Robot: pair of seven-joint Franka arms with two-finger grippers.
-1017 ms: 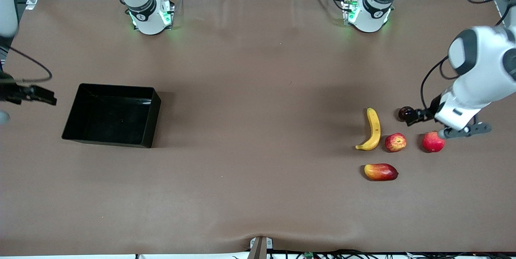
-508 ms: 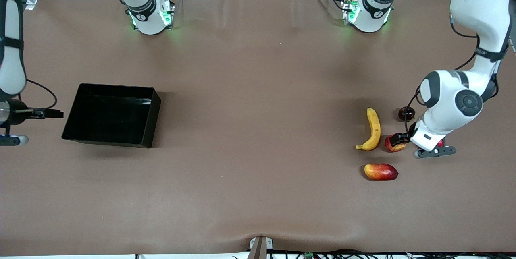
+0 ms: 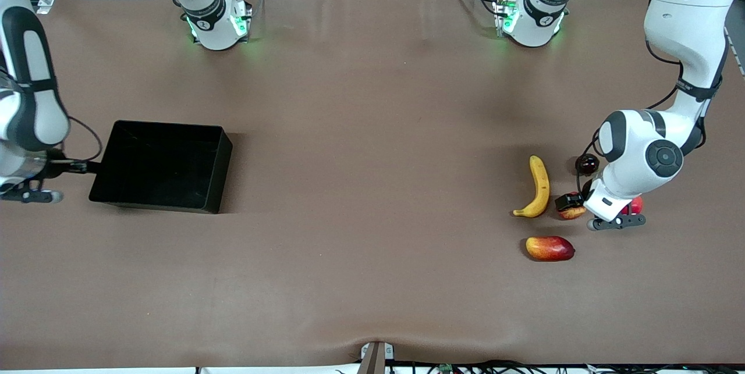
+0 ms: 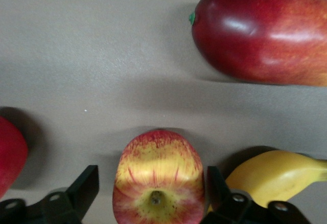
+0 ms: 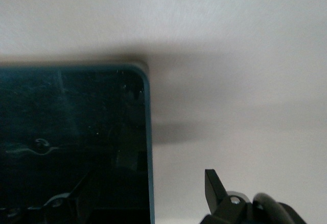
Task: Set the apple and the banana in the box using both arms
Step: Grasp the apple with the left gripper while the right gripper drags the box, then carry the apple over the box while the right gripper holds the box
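The apple (image 3: 575, 212) lies beside the banana (image 3: 539, 185) toward the left arm's end of the table. My left gripper (image 3: 569, 204) is low over the apple. In the left wrist view the apple (image 4: 158, 175) sits between the fingers (image 4: 84, 185) of the open left gripper (image 4: 150, 178), with a gap on one side. The banana (image 4: 273, 175) lies close by. The black box (image 3: 154, 202) stands toward the right arm's end. My right gripper (image 3: 87, 167) is open at the box's end wall (image 5: 148, 127), and its fingers (image 5: 214, 183) straddle that wall.
An oblong red-yellow mango-like fruit (image 3: 550, 248) lies nearer the camera than the apple and also shows in the left wrist view (image 4: 260, 32). An evenly red round fruit (image 3: 635, 205) is partly hidden by the left arm. A small dark round fruit (image 3: 586, 163) lies farther from the camera.
My left gripper has moved from beside the evenly red fruit to the apple and come down around it. My right gripper has moved in to the box's end wall.
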